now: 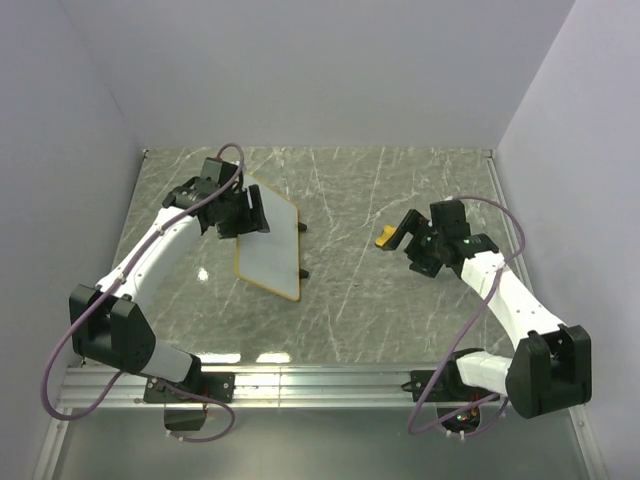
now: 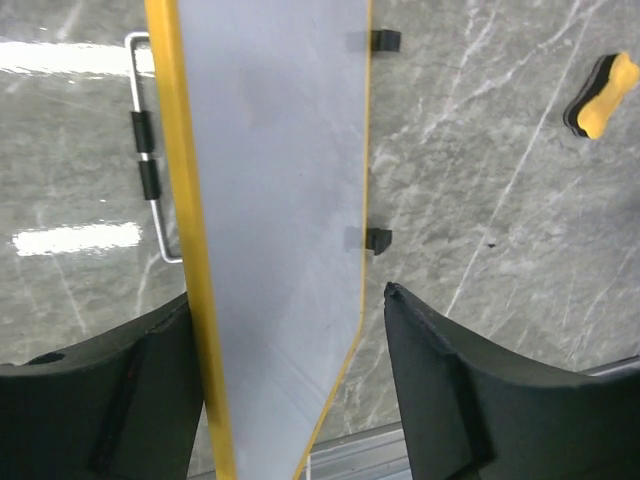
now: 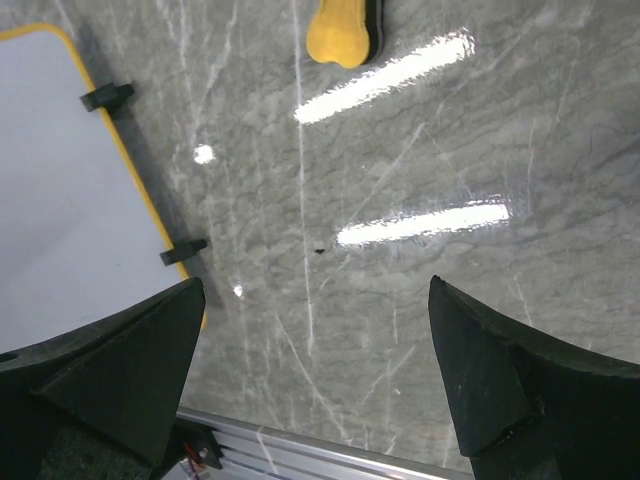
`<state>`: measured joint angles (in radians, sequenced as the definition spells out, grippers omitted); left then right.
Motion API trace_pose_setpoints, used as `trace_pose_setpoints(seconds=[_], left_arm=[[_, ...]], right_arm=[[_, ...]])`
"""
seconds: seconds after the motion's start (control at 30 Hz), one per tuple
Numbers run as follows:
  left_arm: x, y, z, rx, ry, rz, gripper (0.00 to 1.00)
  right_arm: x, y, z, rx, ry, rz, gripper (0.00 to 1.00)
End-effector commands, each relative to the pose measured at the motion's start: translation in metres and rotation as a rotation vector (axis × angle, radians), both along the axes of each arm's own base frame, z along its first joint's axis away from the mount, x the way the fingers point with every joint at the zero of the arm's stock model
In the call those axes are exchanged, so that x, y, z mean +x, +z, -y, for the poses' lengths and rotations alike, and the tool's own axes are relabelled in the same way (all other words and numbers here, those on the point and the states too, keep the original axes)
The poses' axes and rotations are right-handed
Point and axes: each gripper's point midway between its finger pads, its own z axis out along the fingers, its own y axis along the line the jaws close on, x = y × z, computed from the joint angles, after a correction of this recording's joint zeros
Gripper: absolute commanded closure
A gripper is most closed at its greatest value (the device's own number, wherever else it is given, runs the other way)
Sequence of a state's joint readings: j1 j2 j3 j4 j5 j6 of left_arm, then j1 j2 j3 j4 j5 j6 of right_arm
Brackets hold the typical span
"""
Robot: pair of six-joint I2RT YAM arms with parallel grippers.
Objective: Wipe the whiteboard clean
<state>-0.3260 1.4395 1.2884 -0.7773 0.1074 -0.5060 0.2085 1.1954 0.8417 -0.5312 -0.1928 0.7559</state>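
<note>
The left claw [image 1: 243, 213] is opening around the far-left edge of the whiteboard [image 1: 270, 250], which sits tilted at the left of the bench [image 1: 350, 310], its long axis running far to near. To its right lies the eraser [image 1: 385, 236], just left of the right claw [image 1: 410, 243], the nearer arm, which is spread wide and holds nothing.

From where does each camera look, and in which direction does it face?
Top external: above and behind the bases, looking down at the table; left gripper and right gripper show.
Left wrist: on that arm, facing down along the whiteboard between its fingers.
Right wrist: on that arm, facing down at the table; open fingers show.
Shared: both wrist views catch the whiteboard and the yellow eraser.
</note>
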Motion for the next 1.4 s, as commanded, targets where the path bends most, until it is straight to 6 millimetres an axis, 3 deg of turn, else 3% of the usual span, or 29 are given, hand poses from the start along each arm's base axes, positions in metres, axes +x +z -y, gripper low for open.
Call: trace_pose_setpoints(seconds=[0.0,0.1,0.2,0.43,0.47,0.5,0.57,0.6,0.73,0.83,1.07,1.2,1.37], left_arm=[[0.013,0.028,-0.007,-0.008,-0.013,0.084,0.28],[0.013,0.030,-0.019,0.010,0.000,0.083,0.28],[0.012,0.031,-0.029,0.020,0.010,0.088,0.27],[0.007,0.026,-0.048,0.033,0.021,0.085,0.27],[0.007,0.024,-0.051,0.034,0.024,0.082,0.27],[0.007,0.023,-0.052,0.036,0.025,0.081,0.27],[0.007,0.022,-0.057,0.044,0.031,0.077,0.27],[0.007,0.023,-0.059,0.050,0.033,0.080,0.27],[0.009,0.026,-0.068,0.068,0.050,0.094,0.28],[0.010,0.025,-0.076,0.089,0.075,0.098,0.28],[0.007,0.037,-0.107,0.137,0.185,0.163,0.30],[0.003,0.043,-0.114,0.152,0.201,0.196,0.30],[-0.010,0.036,-0.118,0.151,0.215,0.193,0.30]], right_arm=[[0.015,0.041,0.000,0.024,-0.013,0.113,0.01],[0.018,0.051,-0.001,0.031,-0.009,0.139,0.01],[0.022,0.071,-0.015,0.096,0.042,0.192,0.01],[0.019,0.141,-0.067,0.205,0.273,0.373,0.00],[0.012,0.147,-0.080,0.209,0.330,0.380,0.00],[0.009,0.168,-0.090,0.210,0.375,0.424,0.00],[0.001,0.173,-0.102,0.167,0.449,0.419,0.00],[-0.008,0.192,-0.115,0.170,0.502,0.453,0.00],[-0.032,0.211,-0.122,0.175,0.578,0.481,0.00],[-0.039,0.217,-0.109,0.155,0.533,0.511,0.00],[-0.045,0.191,-0.091,0.088,0.490,0.514,0.00],[-0.044,0.193,-0.086,0.086,0.452,0.534,0.00],[-0.046,0.195,-0.081,0.110,0.408,0.563,0.00]])
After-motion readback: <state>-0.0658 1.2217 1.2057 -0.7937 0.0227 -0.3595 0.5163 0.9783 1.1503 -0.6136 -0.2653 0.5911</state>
